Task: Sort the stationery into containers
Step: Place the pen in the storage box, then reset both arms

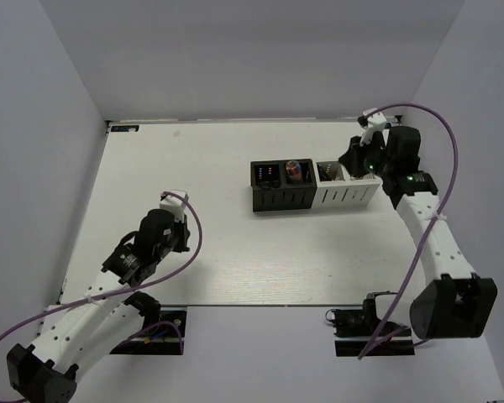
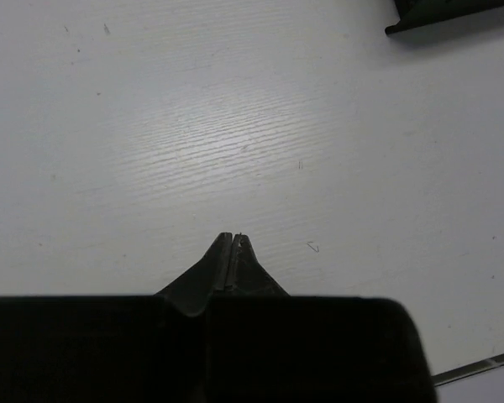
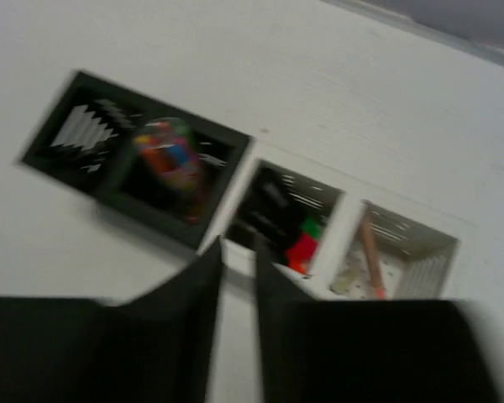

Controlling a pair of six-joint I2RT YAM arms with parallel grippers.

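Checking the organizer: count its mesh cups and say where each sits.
4, in one row: far-left black cup, black cup beside it, white cup next, far-right white cup beneath the right gripper. None appear hidden.

A white wood-grain table sits between plain white walls.

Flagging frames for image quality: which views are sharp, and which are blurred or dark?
Top view: sharp, evenly lit, organizer clear. Left wrist view: sharp tabletop, with a bright sheen; left hand in dark silhouette. Right wrist view: motion-blurred, organizer cups and right hand smeared.
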